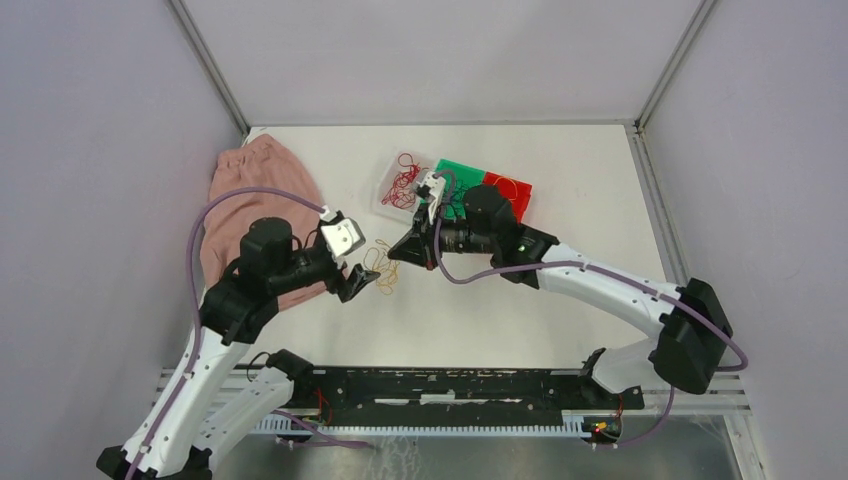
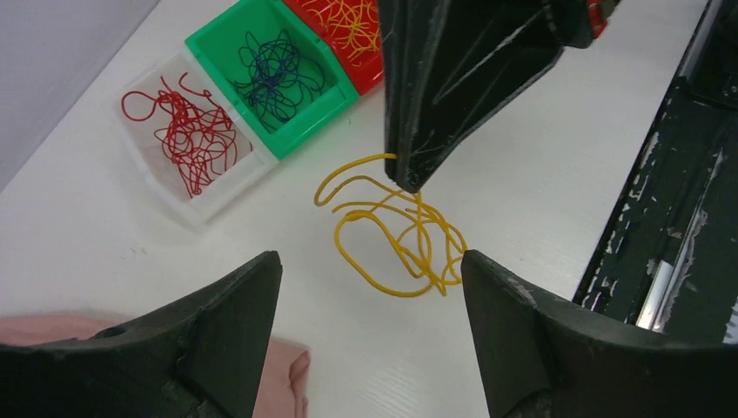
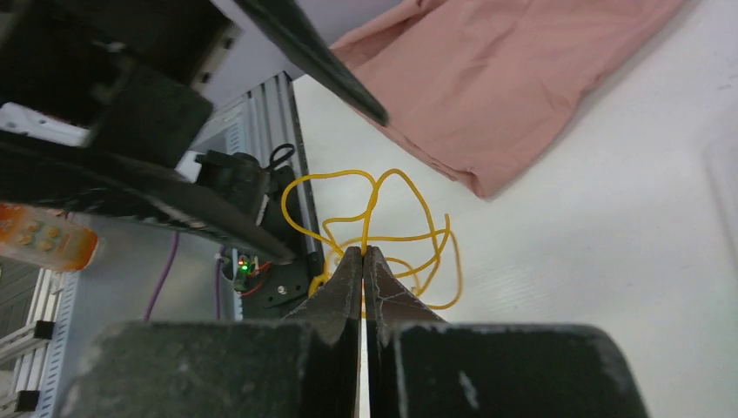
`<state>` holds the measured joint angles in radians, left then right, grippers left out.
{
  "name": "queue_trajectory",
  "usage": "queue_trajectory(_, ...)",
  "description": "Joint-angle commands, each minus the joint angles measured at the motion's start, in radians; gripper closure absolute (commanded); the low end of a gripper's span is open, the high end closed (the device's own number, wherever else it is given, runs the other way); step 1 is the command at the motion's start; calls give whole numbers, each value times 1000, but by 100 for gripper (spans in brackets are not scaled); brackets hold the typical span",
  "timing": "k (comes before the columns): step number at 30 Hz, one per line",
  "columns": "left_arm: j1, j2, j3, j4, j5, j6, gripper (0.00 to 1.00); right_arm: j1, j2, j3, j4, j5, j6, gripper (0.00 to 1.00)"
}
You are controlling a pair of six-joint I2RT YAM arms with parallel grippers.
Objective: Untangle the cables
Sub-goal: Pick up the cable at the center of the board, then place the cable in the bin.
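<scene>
Yellow cables (image 2: 416, 228) hang tangled above the table (image 2: 540, 131) between the grippers, and one strand is pinched by the closed right gripper (image 3: 363, 252). The left gripper (image 2: 370, 261) is held open beside them. Red cables (image 2: 191, 139) are kept in the clear bin (image 2: 196, 209), dark blue cables (image 2: 274, 74) in the green bin (image 2: 296, 139), and yellow loops (image 2: 348, 22) in the red bin (image 2: 365, 80).

Seen from above, the tangle of thin yellow wire (image 1: 383, 268) is hemmed in: the spread-fingered left gripper (image 1: 360, 283) at 8 o'clock, the right gripper (image 1: 394, 252) pinching it at 1, crumpled pink cloth (image 1: 250, 190) at 10, three small plastic bins (image 1: 447, 166) at 12. Bare white table (image 1: 420, 320) lies open from 4 to 6.
</scene>
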<state>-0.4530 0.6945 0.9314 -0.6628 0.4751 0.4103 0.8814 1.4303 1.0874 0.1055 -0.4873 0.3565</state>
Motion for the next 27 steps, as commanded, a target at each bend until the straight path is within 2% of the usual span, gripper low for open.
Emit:
queue_trajectory(1,4,20,-14,80,54,-126,21,30,-100,-23,67,-42,30,99)
queue_trajectory(8,5,26,-22,43,57,-91,38,40,-207,-81,75,-38,80,99)
queue_trajectory(10,4,29,-21,47,57,-93,48,40,-231,-81,56,-34,89,99)
queue_trajectory(12,4,30,-17,54,60,-93,63,40,-249,-80,45,-32,100,99)
queue_trajectory(14,4,32,-12,52,57,-88,72,40,-264,-77,19,-7,102,99)
queue_trajectory(20,4,25,-12,36,-14,-28,74,16,-295,-52,-88,66,63,99)
queue_trajectory(21,4,22,-11,33,-26,-21,73,3,-298,-46,-107,80,62,99)
queue_trajectory(22,5,19,-11,28,-37,-12,66,-14,-301,-41,-127,93,60,99)
queue_trajectory(24,4,13,-8,19,-49,-6,42,-71,-302,-34,-160,121,57,100)
queue_trajectory(27,5,19,8,-17,-53,18,13,-164,-291,0,-224,181,40,100)
